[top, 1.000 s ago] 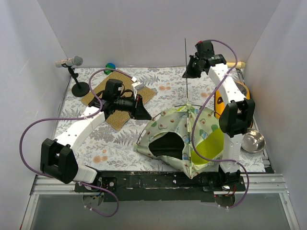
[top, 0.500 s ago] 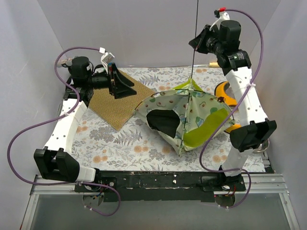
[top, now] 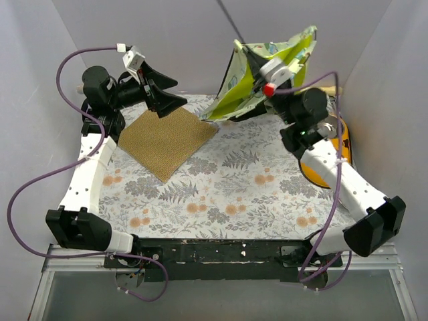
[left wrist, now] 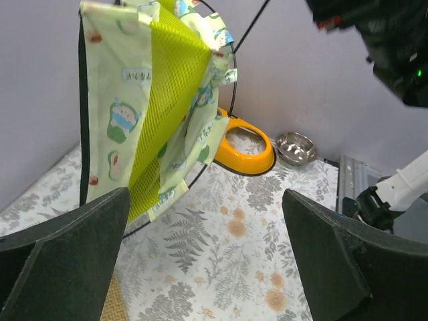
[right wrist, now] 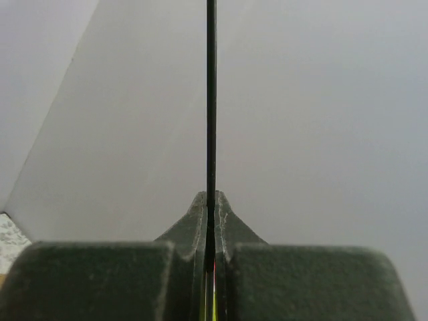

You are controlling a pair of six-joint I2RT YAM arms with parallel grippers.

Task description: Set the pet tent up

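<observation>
brown mat [top: 164, 137] left rear | orange bowl [left wrist: 254, 164] beside steel bowl [left wrist: 297, 148]

The pet tent's black pole [left wrist: 253, 25] is cut off by the upper edge.

The table [top: 231, 194] is covered with a floral-printed cloth. A brown textured mat [top: 164, 137] is laid flat at the left rear. An orange bowl [left wrist: 261, 161] and a steel bowl [left wrist: 296, 147] are set near each other at the right side.
</observation>
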